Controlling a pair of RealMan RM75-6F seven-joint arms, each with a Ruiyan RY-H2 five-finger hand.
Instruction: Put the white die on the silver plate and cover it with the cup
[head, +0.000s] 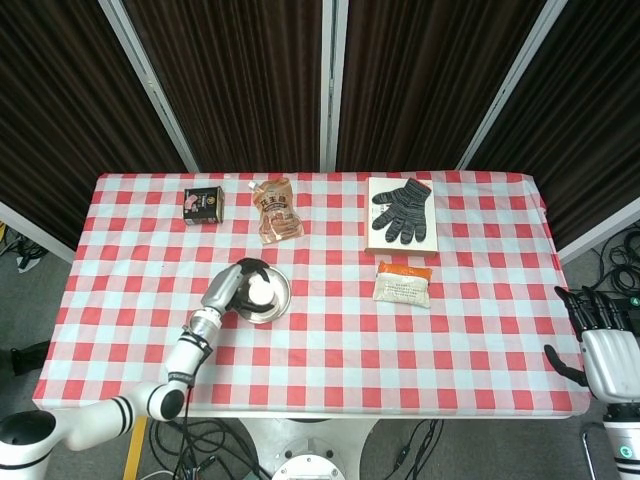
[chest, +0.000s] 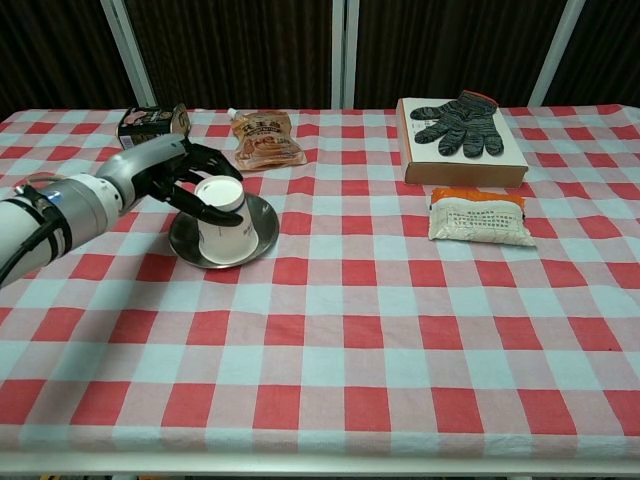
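Observation:
A white paper cup (chest: 222, 220) stands upside down on the silver plate (chest: 258, 238), left of the table's middle. My left hand (chest: 165, 176) reaches in from the left and grips the cup near its upturned base, with fingers (chest: 212, 166) curled around it. From the head view the cup (head: 263, 290) sits inside the plate (head: 281, 301) with the left hand (head: 226, 290) beside it. No white die shows in either view. My right hand (head: 600, 338) hangs off the table's right front corner, fingers apart and holding nothing.
A brown pouch (chest: 265, 140) and a small black box (chest: 150, 122) lie behind the plate. A striped glove (chest: 462, 120) rests on a cardboard box at the back right. A white and orange packet (chest: 478, 217) lies in front of it.

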